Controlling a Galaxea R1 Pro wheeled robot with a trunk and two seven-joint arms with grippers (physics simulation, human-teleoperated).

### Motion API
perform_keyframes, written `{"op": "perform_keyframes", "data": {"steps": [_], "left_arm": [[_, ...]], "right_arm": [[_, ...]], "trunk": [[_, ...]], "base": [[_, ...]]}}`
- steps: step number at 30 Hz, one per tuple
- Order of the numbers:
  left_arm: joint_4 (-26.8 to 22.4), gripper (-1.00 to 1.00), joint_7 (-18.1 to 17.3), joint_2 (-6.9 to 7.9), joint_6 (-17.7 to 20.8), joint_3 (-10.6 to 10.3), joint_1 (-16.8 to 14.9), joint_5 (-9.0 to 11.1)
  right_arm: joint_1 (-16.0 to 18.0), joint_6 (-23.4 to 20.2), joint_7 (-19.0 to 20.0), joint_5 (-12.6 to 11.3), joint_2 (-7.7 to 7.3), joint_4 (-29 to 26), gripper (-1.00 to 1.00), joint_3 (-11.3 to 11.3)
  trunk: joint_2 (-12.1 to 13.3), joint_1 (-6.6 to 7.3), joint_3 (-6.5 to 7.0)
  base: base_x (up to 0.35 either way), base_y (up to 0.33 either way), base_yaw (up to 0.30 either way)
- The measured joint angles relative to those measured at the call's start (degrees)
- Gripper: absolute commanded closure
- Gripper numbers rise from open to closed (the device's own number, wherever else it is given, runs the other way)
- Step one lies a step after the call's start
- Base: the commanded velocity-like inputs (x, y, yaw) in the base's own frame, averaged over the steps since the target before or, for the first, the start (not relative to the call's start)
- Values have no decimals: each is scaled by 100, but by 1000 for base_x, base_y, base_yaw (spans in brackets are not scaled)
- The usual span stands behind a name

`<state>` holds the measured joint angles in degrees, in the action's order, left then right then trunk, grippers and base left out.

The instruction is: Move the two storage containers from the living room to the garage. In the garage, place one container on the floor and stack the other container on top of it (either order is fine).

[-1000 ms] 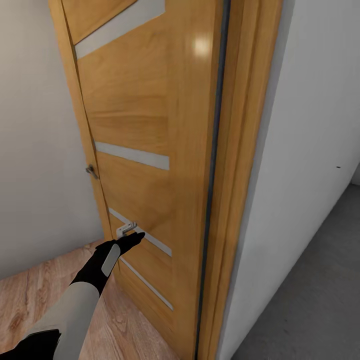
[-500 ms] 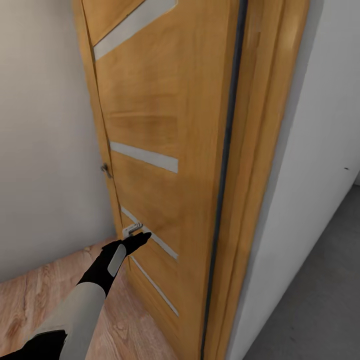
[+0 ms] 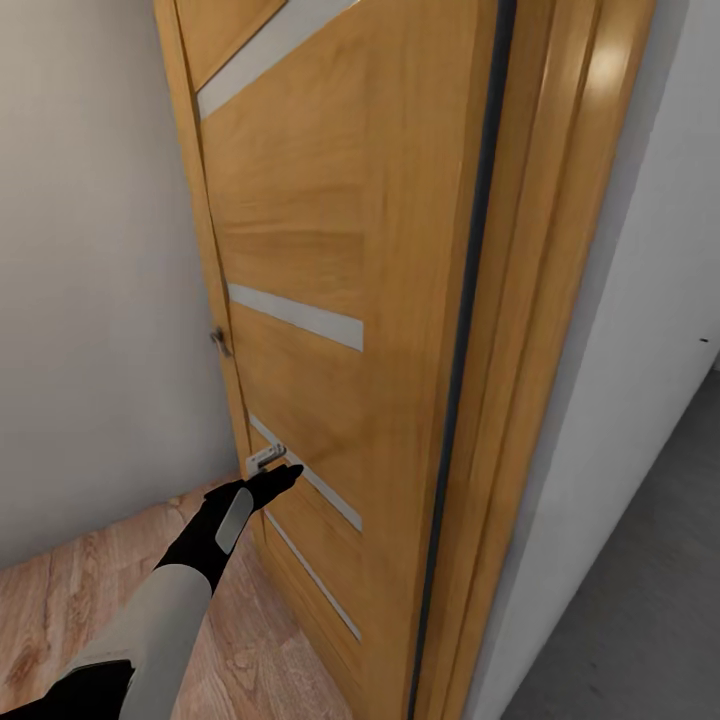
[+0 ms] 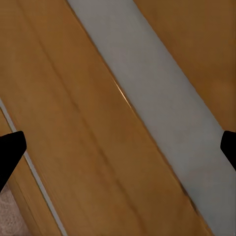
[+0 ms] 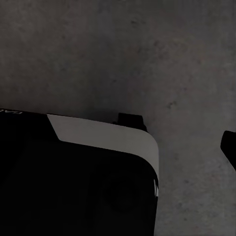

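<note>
Here the left gripper point(image 3: 280, 477) reaches forward and up on an outstretched arm, its black tip at the face of a wooden door point(image 3: 330, 250), well below and to the right of a small metal handle point(image 3: 265, 457). In the left wrist view its fingertips point(image 4: 10, 150) stand wide apart at the frame edges, gripping nothing, with a pale grey inlay strip point(image 4: 157, 103) between them. The right wrist view shows rough dark-grey concrete floor point(image 5: 147, 54) and one right fingertip point(image 5: 230, 145); its opening cannot be judged. Light wood planks point(image 3: 60, 590) lie under the arm. No container in sight.
</note>
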<state>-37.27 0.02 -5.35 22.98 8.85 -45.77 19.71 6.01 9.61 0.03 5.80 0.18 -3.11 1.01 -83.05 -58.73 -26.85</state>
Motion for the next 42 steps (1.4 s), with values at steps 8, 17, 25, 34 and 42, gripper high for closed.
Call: {"op": "perform_keyframes", "data": {"steps": [8, 17, 25, 34, 42], "left_arm": [[-1, -100, 4, 0, 1, -4, 0, -1], [7, -100, 6, 0, 2, -15, 2, 0], [1, -100, 1, -2, 1, -14, 1, -6], [3, -100, 16, -6, 3, -16, 3, -50], [2, -100, 31, 70, 6, -16, 34, -72]], "right_arm": [[1, 0, 0, 0, 0, 0, -100, 0], [0, 0, 0, 0, 0, 0, -100, 0], [2, 0, 0, -1, 0, 0, -100, 0], [2, 0, -1, 0, 0, 1, -100, 0], [2, 0, 0, 0, 0, 0, -100, 0]], "trunk": [[0, 0, 0], [0, 1, -1], [0, 0, -1], [0, 3, -1], [-1, 1, -1]], "base": [[0, 0, 0], [31, 0, 0], [19, 0, 0], [164, -26, 0], [65, -19, 0]]}}
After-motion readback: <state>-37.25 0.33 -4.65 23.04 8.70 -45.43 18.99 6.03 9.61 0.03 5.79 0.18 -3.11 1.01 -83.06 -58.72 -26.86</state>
